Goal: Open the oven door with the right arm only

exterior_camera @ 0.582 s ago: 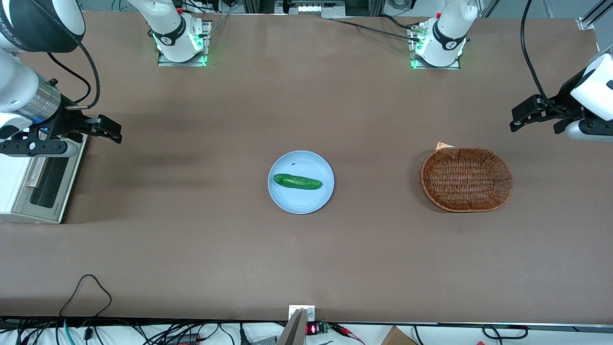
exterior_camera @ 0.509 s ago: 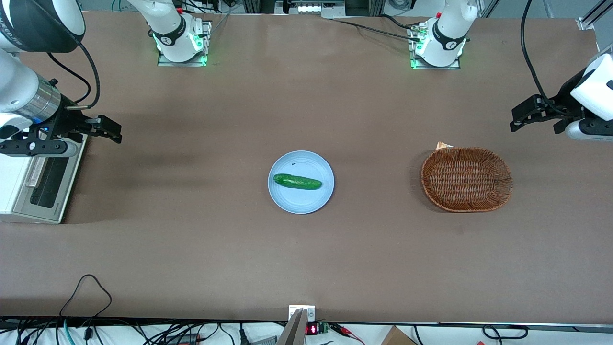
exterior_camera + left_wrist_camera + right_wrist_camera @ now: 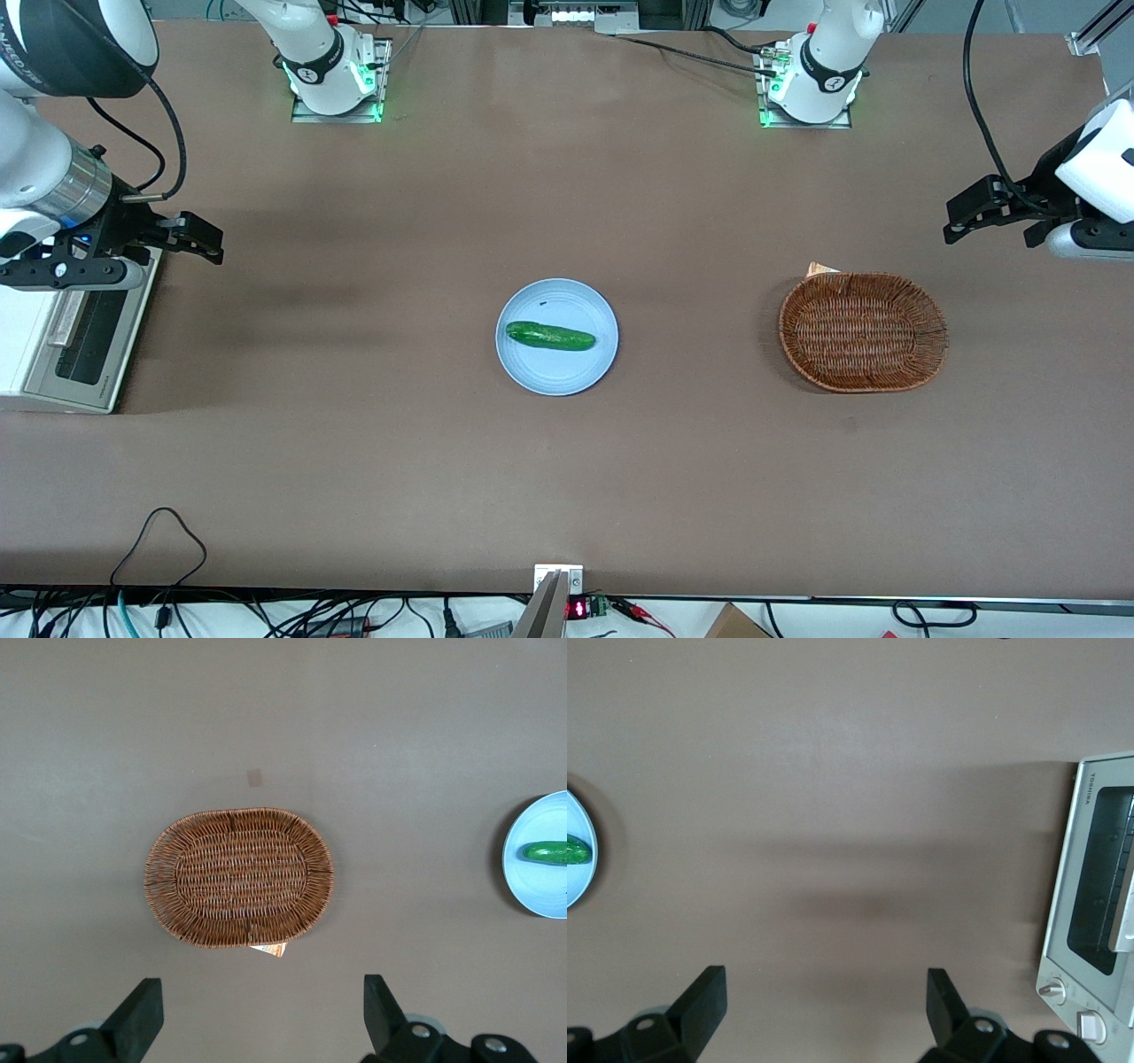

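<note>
Brown tabletop all round, and at the working arm's end my right arm's gripper [image 3: 202, 237] — fingers [image 3: 704, 997] spread, holding nothing — has barely drifted in half a second, hanging above the table beside the oven [image 3: 62, 341] whose oven door [image 3: 1096, 888] stays closed, handle ungrasped.

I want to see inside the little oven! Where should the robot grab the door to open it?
Probably the silver bar handle along the upper edge of the oven door. The door looks shut, facing the plate, so coming from above and pulling toward the plate should swing it down. The end effector hangs open above the table beside the oven, not touching it.
</note>
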`<state>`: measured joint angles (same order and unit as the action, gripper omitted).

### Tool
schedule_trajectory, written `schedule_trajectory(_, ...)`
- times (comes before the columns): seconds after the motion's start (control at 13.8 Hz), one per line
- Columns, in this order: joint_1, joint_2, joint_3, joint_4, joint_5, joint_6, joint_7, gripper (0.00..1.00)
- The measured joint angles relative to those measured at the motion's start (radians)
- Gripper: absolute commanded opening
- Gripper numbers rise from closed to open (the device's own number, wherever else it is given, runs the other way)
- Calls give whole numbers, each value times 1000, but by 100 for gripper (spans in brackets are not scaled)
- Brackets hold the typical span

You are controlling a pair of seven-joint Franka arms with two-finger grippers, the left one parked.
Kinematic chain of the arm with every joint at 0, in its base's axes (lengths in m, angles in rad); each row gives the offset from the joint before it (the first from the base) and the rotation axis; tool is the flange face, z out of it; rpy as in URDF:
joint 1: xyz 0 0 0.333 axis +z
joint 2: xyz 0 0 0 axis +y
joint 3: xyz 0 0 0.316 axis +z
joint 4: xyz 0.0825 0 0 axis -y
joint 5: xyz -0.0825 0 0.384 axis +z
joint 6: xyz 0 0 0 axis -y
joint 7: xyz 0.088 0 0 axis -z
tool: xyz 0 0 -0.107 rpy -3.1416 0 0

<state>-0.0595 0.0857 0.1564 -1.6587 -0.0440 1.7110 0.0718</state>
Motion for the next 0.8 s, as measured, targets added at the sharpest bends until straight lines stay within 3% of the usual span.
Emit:
schedule_trajectory(0.29,0,0,0,-1,0,0,0,97)
schedule_trajectory(0.36,0,0,0,-1,0,0,0,89)
schedule_trajectory(0.44,0,0,0,-1,0,-1,0,79)
schedule_trajectory(0.73,0,0,0,-1,0,-2,-1,7)
schedule_trajectory(0.8,0,0,0,-1,0,-2,-1,0)
